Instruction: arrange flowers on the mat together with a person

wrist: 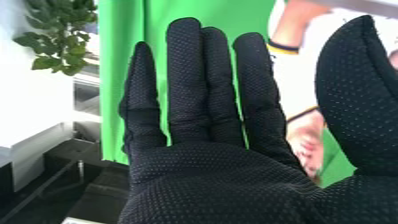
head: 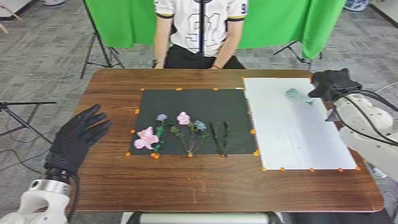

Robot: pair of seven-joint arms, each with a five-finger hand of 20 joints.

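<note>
My left hand [head: 78, 136] is open at the table's left side, left of the black mat [head: 164, 100]. At the far right, my right hand [head: 330, 84] is by the upper right corner of the white mat [head: 280, 130]; in the right wrist view the hand [wrist: 213, 175] is open, fingers straight and palm empty. A pale teal flower [head: 292, 93] lies on the white mat, just left of it. On the black mat lie a large pink flower [head: 146, 138], a small lilac flower [head: 161, 117], a lighter pink one [head: 183, 118], a blue one [head: 200, 125] and green stems [head: 222, 137].
Orange tabs [head: 254, 131] line the edges of both mats on the brown wooden table [head: 195, 185]. Beyond the table hang green curtains [head: 124, 25], with dark tripods [head: 91, 45] on the floor. A leafy plant [wrist: 60, 35] is in the right wrist view.
</note>
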